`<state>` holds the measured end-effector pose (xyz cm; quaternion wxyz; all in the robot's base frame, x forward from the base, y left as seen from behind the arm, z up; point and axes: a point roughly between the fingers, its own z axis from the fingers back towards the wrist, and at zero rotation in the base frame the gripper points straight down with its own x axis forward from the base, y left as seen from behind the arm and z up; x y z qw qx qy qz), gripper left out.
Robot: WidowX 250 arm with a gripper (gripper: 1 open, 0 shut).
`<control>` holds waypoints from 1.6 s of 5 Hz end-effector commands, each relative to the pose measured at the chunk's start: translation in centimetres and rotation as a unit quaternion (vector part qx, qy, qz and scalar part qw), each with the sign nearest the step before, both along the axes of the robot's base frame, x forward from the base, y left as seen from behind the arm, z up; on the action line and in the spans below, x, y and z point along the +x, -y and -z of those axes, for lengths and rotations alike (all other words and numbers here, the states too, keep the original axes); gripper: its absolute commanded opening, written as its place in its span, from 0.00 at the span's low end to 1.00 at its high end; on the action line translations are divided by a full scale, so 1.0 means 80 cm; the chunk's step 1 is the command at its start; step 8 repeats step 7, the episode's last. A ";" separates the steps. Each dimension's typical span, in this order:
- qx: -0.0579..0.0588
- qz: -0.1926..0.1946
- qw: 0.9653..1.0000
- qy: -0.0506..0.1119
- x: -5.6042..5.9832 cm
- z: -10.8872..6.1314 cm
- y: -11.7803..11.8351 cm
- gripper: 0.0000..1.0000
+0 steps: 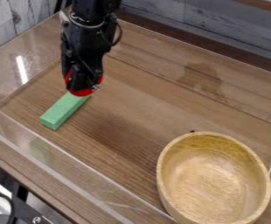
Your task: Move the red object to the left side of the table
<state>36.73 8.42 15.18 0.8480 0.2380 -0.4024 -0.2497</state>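
One relation matters: red object (82, 85) sits right at the tip of the jaws (83, 81), clamped shut on it, carried low over the left part of the tabletop (162, 105). Only a red sliver visible below the black fingers; rest swallowed by the grip. Hangs just above and beside the upper end of the green block (63, 109), apart or grazing it, can't tell from this angle.

Block's long axis runs diagonally, lower-left to upper-right, directly under the likely drop line. Judgement: release straight down risks landing on the block's end and rolling off; bare wood closer to the left acrylic wall (21, 66) looks like the safer spot. Already on the left side, so probably at placing stage, lowering and release pending.

Wooden bowl (214, 179) well apart at lower right, no factor.

Hard to read:
- Height of red object above wood, no clear shadow gap.
- Yellowish-green tip not visible, orientation in grip unknown.
- Finger outline merges with the dark arm body.
- Clear walls mostly glare, edges faint.
- Bowl cut off at bottom edge.
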 end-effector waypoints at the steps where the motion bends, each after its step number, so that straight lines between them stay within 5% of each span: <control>1: 0.000 0.007 0.999 0.044 -0.002 -0.031 0.010 0.00; 4: -0.027 0.031 0.994 0.097 -0.002 -0.055 0.040 0.00; 6: -0.052 0.056 0.990 0.116 -0.002 -0.058 0.060 0.00; 7: -0.081 0.070 0.986 0.124 -0.002 -0.052 0.068 0.00; 8: -0.081 0.070 0.986 0.124 -0.002 -0.052 0.068 0.00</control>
